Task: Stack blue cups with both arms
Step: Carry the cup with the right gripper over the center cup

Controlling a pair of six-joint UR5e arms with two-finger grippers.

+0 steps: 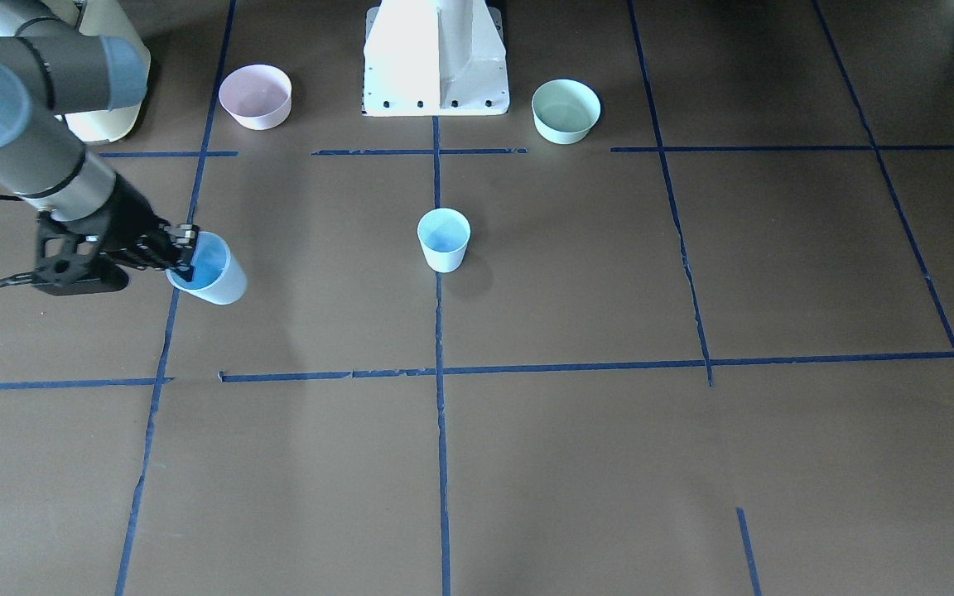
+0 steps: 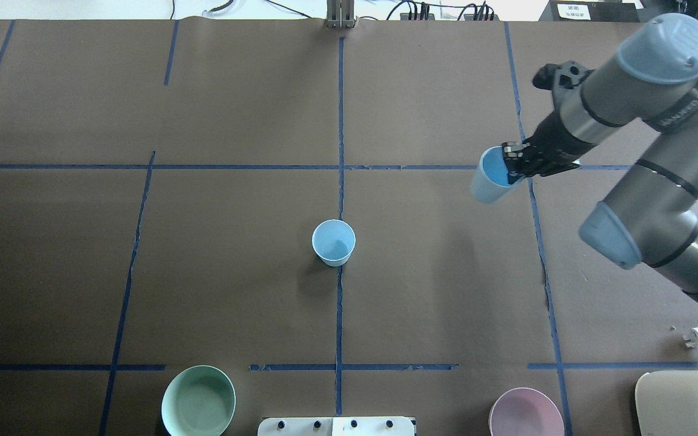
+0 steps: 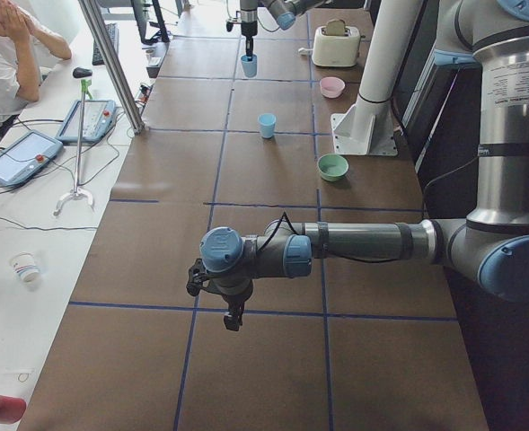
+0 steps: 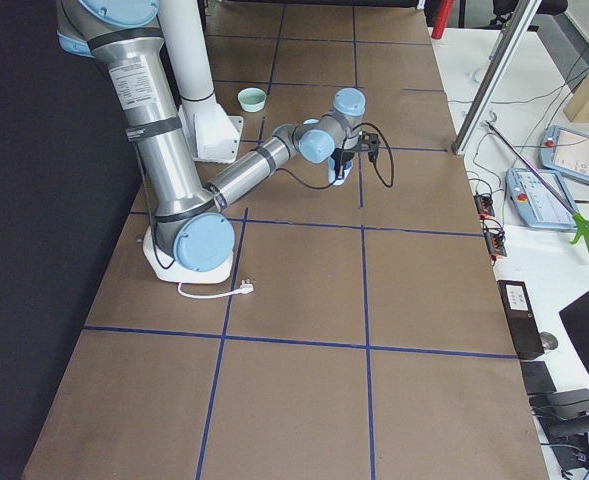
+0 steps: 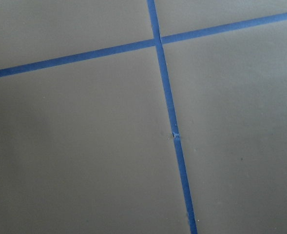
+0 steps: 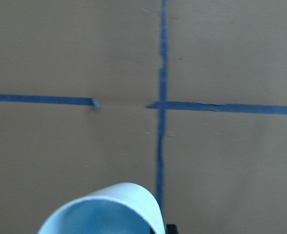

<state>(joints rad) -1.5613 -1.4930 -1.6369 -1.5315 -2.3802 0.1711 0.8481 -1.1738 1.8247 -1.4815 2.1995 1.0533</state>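
Fingers of my right gripper (image 2: 514,165) pinch the rim of one blue cup (image 2: 487,184), one finger inside its mouth and one outside; that cup is out from the white base pedestal (image 1: 436,58) and well to my right of it. The other blue cup (image 2: 333,242) stands upright straight out from the pedestal, on the tape line (image 2: 340,151), mouth up, with neither gripper touching it. My left gripper (image 3: 234,316) hangs over the table (image 2: 143,272) far to the pedestal's left; whether its fingers are wide or narrow I cannot tell
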